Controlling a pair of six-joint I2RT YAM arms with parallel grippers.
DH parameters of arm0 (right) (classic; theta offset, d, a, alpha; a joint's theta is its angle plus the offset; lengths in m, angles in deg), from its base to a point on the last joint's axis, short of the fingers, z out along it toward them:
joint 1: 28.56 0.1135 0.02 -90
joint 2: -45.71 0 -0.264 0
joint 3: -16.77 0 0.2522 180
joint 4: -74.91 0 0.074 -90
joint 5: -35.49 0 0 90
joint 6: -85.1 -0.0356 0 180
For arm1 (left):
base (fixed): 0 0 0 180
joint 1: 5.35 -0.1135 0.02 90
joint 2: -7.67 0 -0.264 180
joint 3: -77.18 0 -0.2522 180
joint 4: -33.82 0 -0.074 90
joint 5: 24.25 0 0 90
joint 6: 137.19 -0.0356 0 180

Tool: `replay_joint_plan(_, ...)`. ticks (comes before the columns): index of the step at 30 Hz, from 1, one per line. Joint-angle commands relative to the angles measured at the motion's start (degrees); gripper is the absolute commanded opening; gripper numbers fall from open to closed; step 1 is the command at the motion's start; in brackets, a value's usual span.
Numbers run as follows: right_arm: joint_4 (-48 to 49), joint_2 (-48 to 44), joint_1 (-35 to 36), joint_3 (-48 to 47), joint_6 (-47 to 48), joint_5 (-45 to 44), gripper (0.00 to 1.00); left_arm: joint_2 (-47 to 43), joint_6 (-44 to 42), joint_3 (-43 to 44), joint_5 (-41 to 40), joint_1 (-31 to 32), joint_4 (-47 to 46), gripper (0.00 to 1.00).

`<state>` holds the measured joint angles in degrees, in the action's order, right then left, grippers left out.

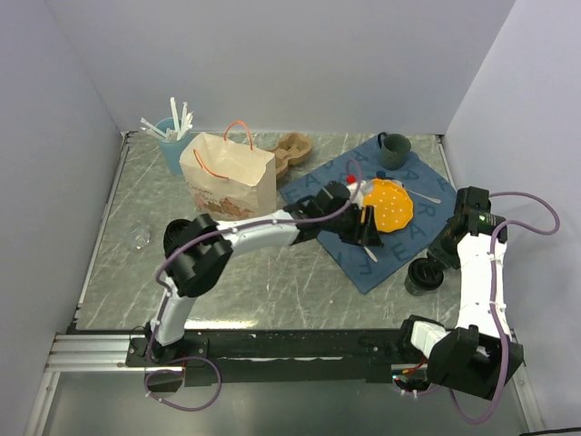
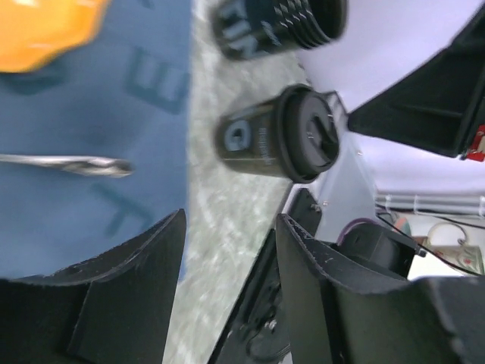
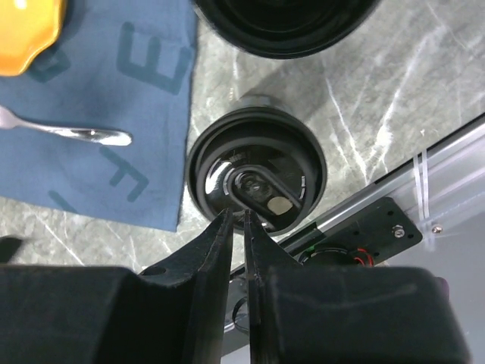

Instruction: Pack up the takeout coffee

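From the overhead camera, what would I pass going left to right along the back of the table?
Light-blue cup of white sticks → paper bag → brown cardboard holder → teal mug.

robot lab test cell. plain white panels (image 1: 272,64) box in the marble-look table (image 1: 263,286) on three sides. aluminium rail (image 1: 91,350) along near edge.

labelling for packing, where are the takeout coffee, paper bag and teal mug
takeout coffee (image 3: 227,163): right wrist view, dark lid
paper bag (image 1: 227,177): top view, front face
teal mug (image 1: 393,156): top view, outer wall
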<state>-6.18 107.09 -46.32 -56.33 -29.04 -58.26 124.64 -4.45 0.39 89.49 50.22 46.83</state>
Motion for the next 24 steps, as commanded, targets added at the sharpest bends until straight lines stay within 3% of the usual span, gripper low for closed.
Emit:
replay_joint_plan(1, 0.53, -0.21, -0.87, 2.02, -0.12, -0.91, 0.18, 3.26, 4.27, 4.15, 4.47, 3.22, -14.34, 0.56)
replay_joint_plan(11, 3.08, 1.02, -1.57, 5.36, 0.32, -1.96, 0.18, 11.7, 4.72, 10.3, 3.41, 8.06, -17.62, 0.51)
replay_joint_plan(24, 5.19, 1.37, -2.37, 8.18, 1.2, -1.18, 0.18, 15.66, 4.02, 11.54, -1.95, 8.41, -16.47, 0.46)
